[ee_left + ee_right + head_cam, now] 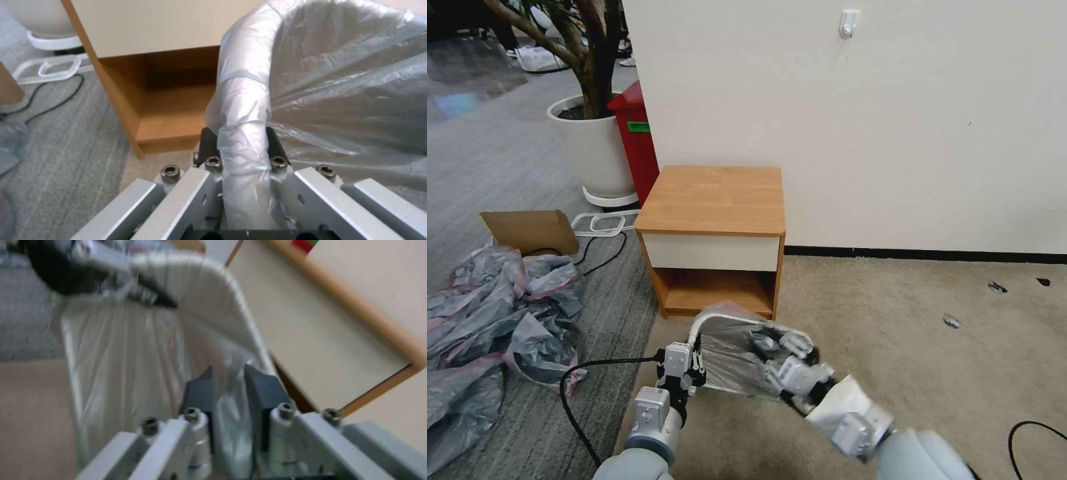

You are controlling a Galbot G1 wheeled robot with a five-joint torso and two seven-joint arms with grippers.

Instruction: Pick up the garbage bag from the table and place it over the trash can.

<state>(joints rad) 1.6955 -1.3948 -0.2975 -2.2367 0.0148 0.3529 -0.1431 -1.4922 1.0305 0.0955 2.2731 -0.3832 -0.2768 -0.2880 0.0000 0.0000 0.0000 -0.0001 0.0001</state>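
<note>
The garbage bag, thin grey plastic, is spread over the white frame of the trash can and folded over its rim. The frame is held up in the air just in front of the table, whose wooden top is bare. My left gripper sits at the can's left rim; in the left wrist view its fingers clamp the bag-wrapped rim. My right gripper is at the can's right rim, closing on a fold of bag between its dark fingers. The right wrist view also catches the left gripper farther off.
A heap of grey-and-pink bags lies on the floor to the left, with a cardboard piece behind it. A white plant pot and a red box stand beside the wall. A black cable loops near my left arm. Open carpet lies to the right.
</note>
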